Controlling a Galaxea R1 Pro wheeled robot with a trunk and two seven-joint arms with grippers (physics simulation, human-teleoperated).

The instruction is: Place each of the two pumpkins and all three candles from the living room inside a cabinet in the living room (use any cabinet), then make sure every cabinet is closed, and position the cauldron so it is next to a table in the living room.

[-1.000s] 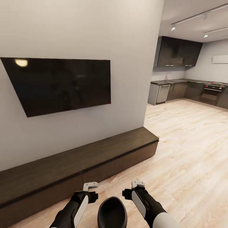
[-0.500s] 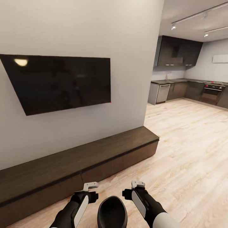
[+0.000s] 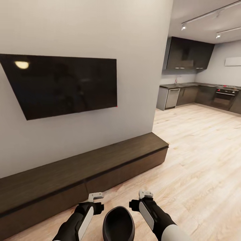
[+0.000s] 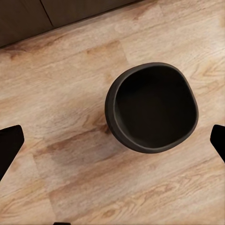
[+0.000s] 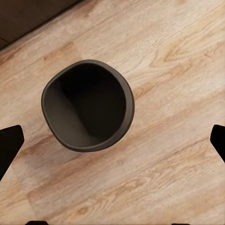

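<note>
The long, low dark brown cabinet [image 3: 100,162] runs along the white wall under a black TV, its fronts flush and shut. Its lower front edge also shows in the left wrist view [image 4: 70,11] and in the right wrist view [image 5: 28,14]. My left gripper [image 3: 95,197] and right gripper [image 3: 146,194] hang low in front of me over the wooden floor. Both are open with nothing between the fingers [image 4: 9,145] [image 5: 9,143]. The pumpkins, candles and table are out of view.
The dark rounded cauldron sits between the arms, also in the wrist views [image 4: 152,108] [image 5: 89,105]. A wall-mounted TV [image 3: 63,85] hangs above the cabinet. Open wooden floor [image 3: 201,160] leads right to a dark grey kitchen [image 3: 201,93].
The whole picture has shifted a little: the TV sits slightly higher and the cabinet slightly nearer, so the camera moved. Both arms keep their pose.
</note>
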